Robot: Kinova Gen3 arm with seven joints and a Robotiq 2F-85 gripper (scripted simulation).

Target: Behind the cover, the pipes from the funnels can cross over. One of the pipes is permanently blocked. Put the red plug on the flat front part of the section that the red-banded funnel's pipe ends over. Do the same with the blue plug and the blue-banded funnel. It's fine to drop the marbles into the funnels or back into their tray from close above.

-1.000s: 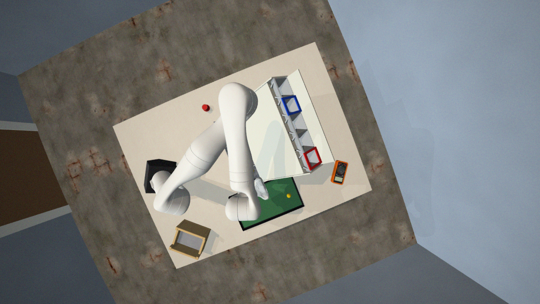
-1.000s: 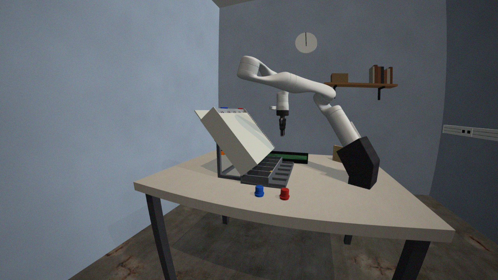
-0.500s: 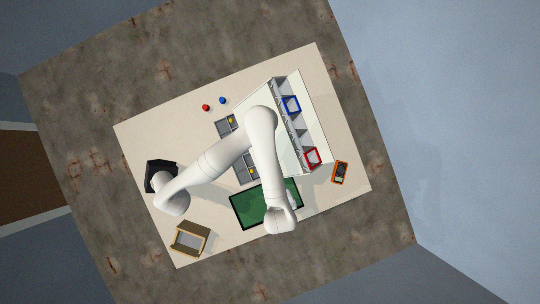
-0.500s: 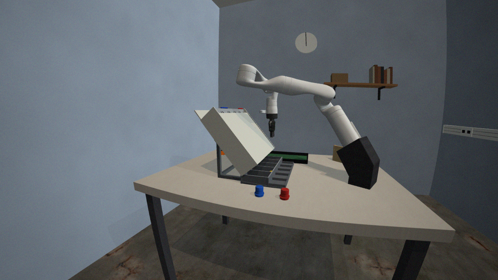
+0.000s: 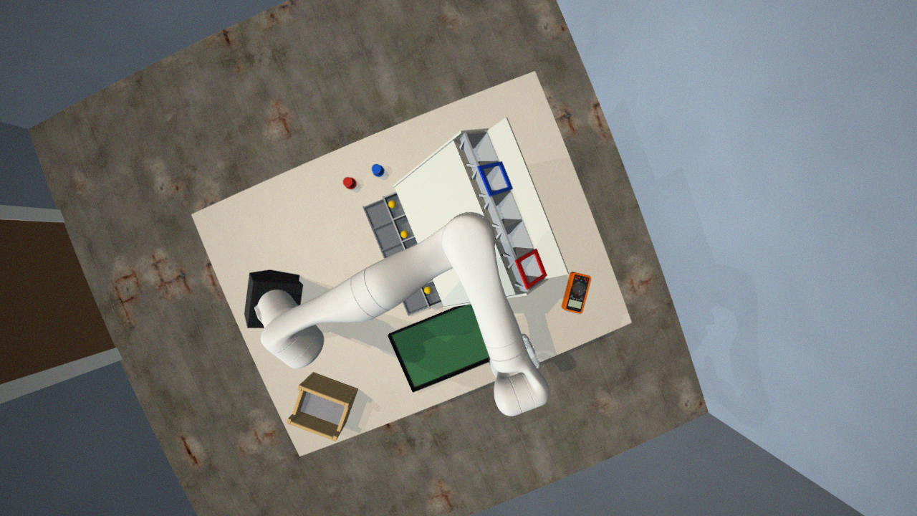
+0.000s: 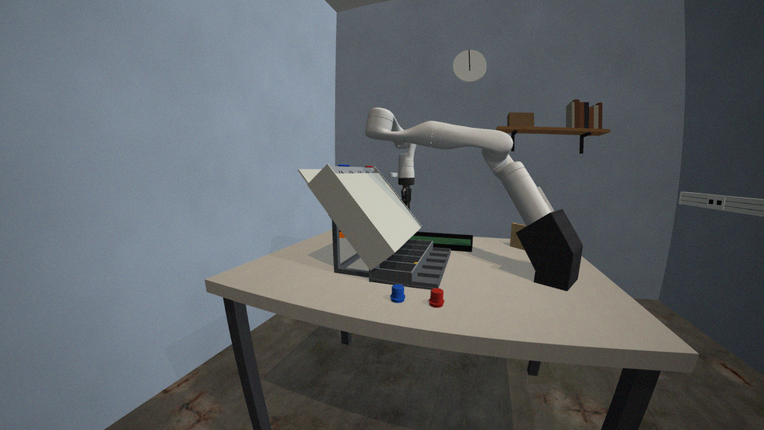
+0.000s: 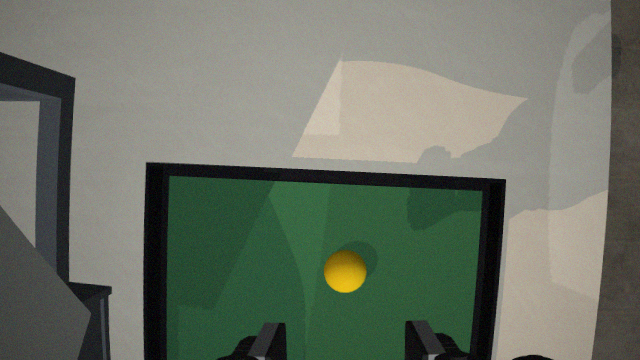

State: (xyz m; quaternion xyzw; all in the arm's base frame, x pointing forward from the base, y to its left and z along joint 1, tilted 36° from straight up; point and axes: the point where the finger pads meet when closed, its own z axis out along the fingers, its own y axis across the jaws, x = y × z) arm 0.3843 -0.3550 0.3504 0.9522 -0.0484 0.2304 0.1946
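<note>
The red plug (image 5: pixel 348 183) (image 6: pixel 436 297) and the blue plug (image 5: pixel 377 170) (image 6: pixel 397 293) stand on the table beside the grey sectioned tray (image 5: pixel 382 240) (image 6: pixel 422 270). Yellow marbles (image 5: pixel 391 203) (image 5: pixel 403 233) (image 5: pixel 427 289) lie in three of its sections. The white cover (image 5: pixel 435 192) (image 6: pixel 365 211) slopes up to the blue-banded funnel (image 5: pixel 495 178) and the red-banded funnel (image 5: pixel 530 269). My gripper (image 6: pixel 406 200) (image 7: pixel 344 345) is open and empty, above the green tray (image 5: pixel 435 350) (image 7: pixel 155 250). One yellow marble (image 7: pixel 345 271) lies in that tray just ahead of the fingers.
An orange multimeter (image 5: pixel 576 292) lies near the red-banded funnel. A small wooden box (image 5: pixel 322 405) stands at the table corner. The black robot base (image 5: pixel 272 294) (image 6: pixel 553 251) is beside the sectioned tray. My arm spans over the cover's end.
</note>
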